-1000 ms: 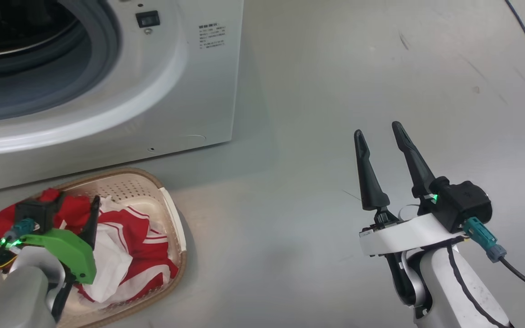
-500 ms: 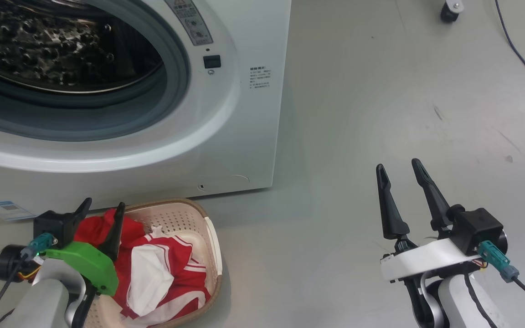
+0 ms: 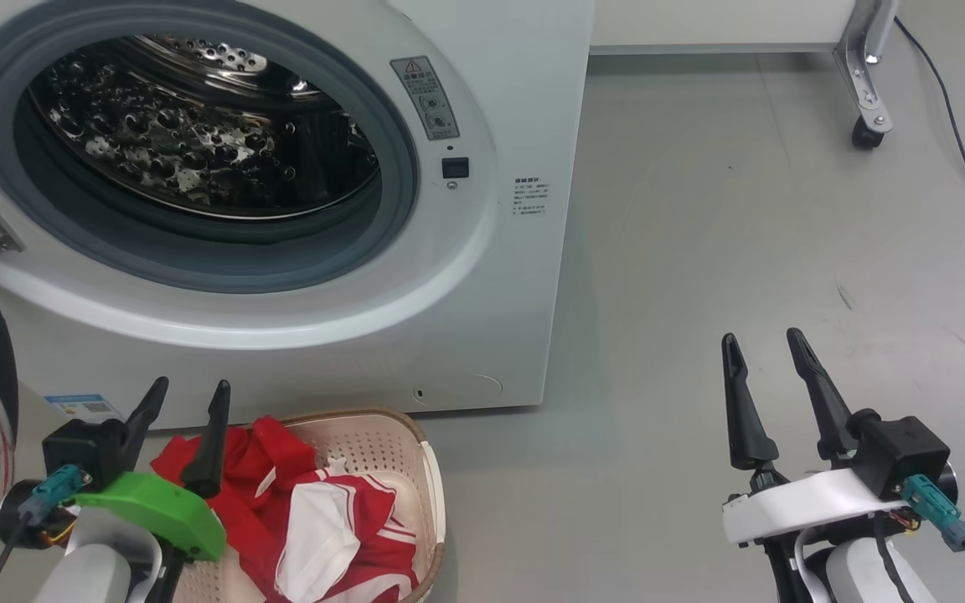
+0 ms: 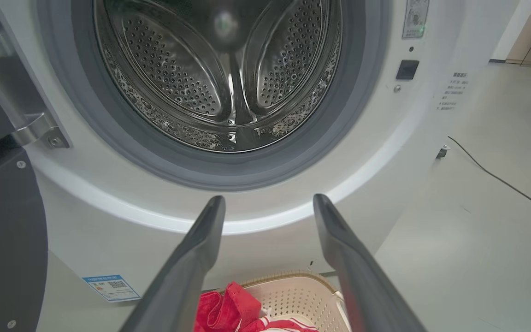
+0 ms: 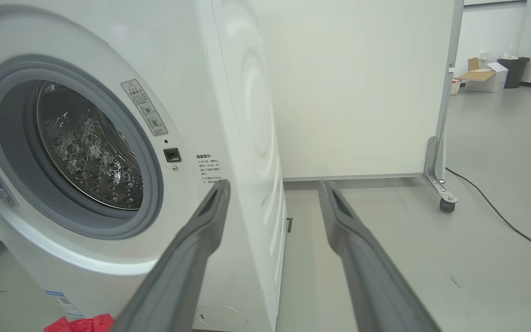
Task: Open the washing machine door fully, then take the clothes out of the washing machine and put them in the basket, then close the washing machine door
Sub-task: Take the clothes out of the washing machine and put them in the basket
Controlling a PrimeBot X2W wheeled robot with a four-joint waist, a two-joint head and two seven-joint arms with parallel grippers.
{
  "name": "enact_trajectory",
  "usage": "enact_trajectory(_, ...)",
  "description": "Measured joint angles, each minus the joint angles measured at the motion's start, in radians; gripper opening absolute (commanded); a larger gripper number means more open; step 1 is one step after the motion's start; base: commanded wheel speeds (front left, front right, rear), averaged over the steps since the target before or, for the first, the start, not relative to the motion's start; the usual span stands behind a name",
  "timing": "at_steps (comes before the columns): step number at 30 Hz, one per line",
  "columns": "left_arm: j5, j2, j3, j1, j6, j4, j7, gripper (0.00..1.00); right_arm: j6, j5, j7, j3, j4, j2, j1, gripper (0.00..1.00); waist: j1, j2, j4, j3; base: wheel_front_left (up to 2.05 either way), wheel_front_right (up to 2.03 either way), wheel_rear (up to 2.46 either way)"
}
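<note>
Black text sticker (image 3: 530,197) on the big white washing machine (image 3: 482,352) is illegible. Left gripper (image 3: 191,385), right gripper (image 3: 761,337): both gape empty.

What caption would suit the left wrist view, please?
Open left gripper faces the empty washing machine; clothes in basket below.

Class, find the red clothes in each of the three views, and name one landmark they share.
Head view: the clothes lie in the basket, bottom edge, left of centre.
Left wrist view: clothes at the bottom edge, near centre.
Right wrist view: clothes at the bottom-left edge.
Shared landmark: the blue label low on the washing machine front.
</note>
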Motion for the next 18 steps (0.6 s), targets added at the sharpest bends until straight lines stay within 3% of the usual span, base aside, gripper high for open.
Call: enact_trajectory(18,0.012,-0.057,0.131,0.125,0.042,-0.191,-0.002,1.0,0.014,0.006,0.0,-0.034,-0.023,0.001,0.048,1.0,0.0,0.0,0.01,-0.039,0.0,0.0,0.0)
